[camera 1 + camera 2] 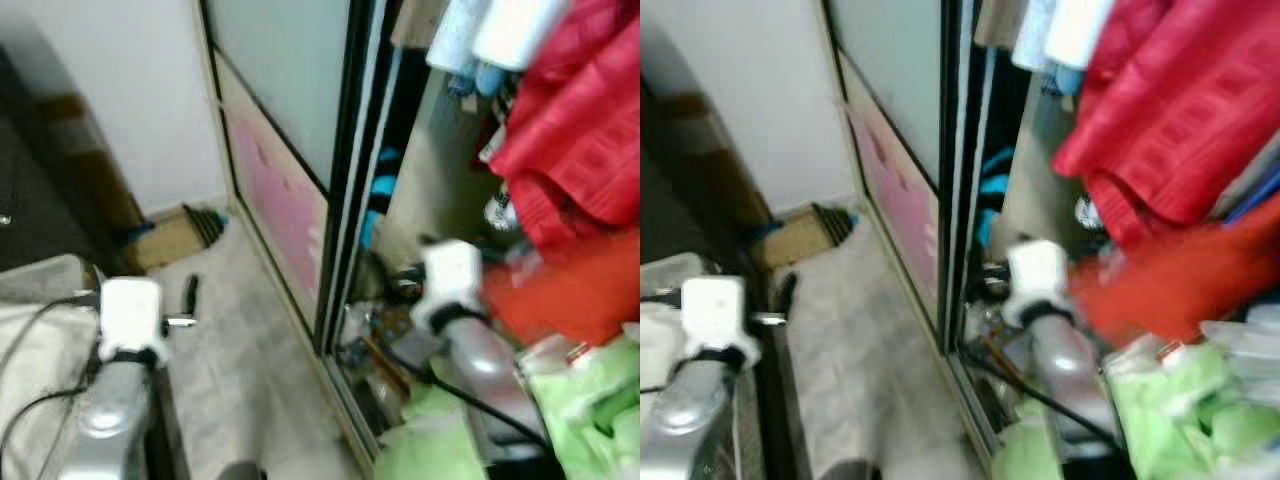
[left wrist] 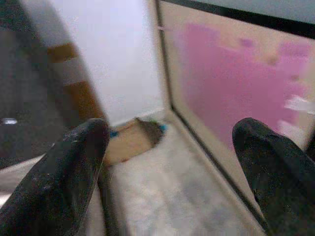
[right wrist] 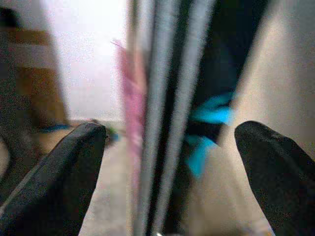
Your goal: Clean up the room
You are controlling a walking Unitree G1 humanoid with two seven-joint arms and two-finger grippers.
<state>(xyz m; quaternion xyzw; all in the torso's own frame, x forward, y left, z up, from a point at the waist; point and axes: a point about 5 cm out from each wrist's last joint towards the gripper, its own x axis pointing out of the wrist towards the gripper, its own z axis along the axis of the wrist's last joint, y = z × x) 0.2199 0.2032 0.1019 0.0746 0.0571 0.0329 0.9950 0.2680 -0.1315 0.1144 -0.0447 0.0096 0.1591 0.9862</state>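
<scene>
The task names no single thing, but the likeliest target is the jumble of small dark clutter on the wardrobe floor (image 1: 375, 345), lying just inside the sliding-door track at about six o'clock of the open wardrobe; it is too blurred to tell what the pieces are, which way any of them points or where a long axis lies. Directly above it, toward twelve and one o'clock, hang the bright red fabric garments (image 1: 580, 130) with pale rolled items at the top, and at four o'clock of the clutter sits a heap of light green cloth or bags (image 1: 590, 410). The right gripper (image 3: 172, 162) is held in front of the edge of the black-framed sliding wardrobe door with pale pink lower panel (image 1: 285, 200), its two black fingers spread wide and holding nothing, with something bright blue in the dark gap beyond. The left gripper (image 2: 170, 167) is likewise released and empty, aimed over the pale marbled floor (image 1: 230, 340) toward a flat brown cardboard piece (image 1: 170, 238) in the corner at eleven o'clock of the clutter. The left arm is raised beside a grey cushioned edge at nine o'clock. The main risks, as I judge it, are the right fingers catching the door frame or track on a reach inward, the arm snagging the hanging red fabric, and a misplaced grasp because the views are smeared.
</scene>
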